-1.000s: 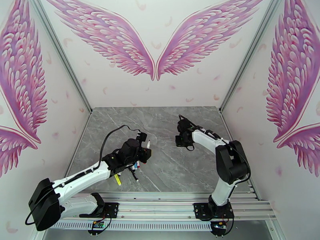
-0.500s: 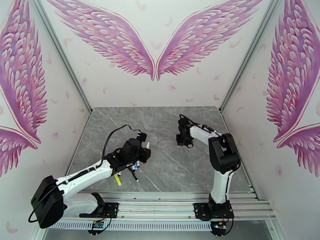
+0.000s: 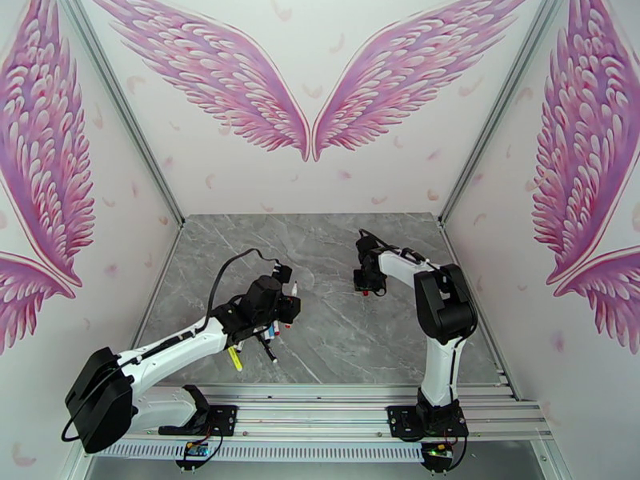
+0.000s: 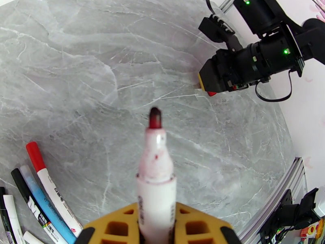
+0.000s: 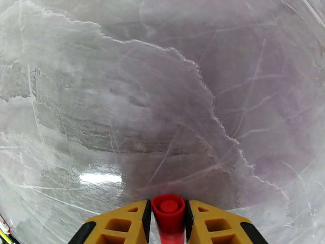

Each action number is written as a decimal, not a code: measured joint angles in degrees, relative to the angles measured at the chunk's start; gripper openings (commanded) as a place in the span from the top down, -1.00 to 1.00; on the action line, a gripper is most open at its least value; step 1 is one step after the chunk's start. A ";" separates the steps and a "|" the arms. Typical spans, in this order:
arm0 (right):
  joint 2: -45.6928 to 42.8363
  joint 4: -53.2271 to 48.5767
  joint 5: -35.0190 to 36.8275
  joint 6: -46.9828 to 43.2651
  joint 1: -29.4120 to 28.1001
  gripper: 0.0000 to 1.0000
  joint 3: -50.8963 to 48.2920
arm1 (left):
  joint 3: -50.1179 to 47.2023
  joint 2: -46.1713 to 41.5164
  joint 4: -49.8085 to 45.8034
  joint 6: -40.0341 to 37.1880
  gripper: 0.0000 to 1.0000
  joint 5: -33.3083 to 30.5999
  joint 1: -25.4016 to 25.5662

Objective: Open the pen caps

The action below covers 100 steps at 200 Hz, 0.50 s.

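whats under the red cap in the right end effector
Bare grey marble table shows below the red cap held in the right end effector. The spot directly beneath is covered by the cap itself.

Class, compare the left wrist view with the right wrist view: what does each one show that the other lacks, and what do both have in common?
Left wrist view, not the right: the left gripper clamping an uncapped red marker, tip bare, and spare pens lying at the lower left. Right wrist view, not the left: the closed end of the red cap close up, seated in the right gripper. Both: the grey marble table and that red cap at the right gripper.
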State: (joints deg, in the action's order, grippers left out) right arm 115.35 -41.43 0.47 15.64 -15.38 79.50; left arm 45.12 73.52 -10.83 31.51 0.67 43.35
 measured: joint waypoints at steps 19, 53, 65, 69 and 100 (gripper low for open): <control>0.00 0.02 0.00 0.24 0.00 0.35 0.00 | 0.57 0.44 -0.59 0.11 1.00 -0.02 -0.22; -0.02 0.11 0.02 0.83 0.00 0.34 -0.07 | 1.97 1.66 -1.40 0.17 1.00 -0.02 -2.03; -0.07 0.22 0.00 0.85 0.00 0.34 -0.13 | 2.43 2.51 -1.75 0.09 1.00 -0.02 -3.02; -0.09 0.24 0.00 0.83 0.00 0.34 -0.13 | 2.54 2.78 -1.90 0.00 1.00 0.02 -3.34; -0.26 0.26 0.04 0.90 0.00 0.39 -0.13 | 3.43 5.03 -3.26 -0.96 1.00 -0.04 -5.62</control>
State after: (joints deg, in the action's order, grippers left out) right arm 115.09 -41.17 0.51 16.53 -15.38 79.37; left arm 48.56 78.54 -14.09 30.55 0.62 37.74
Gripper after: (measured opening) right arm 0.325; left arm 0.197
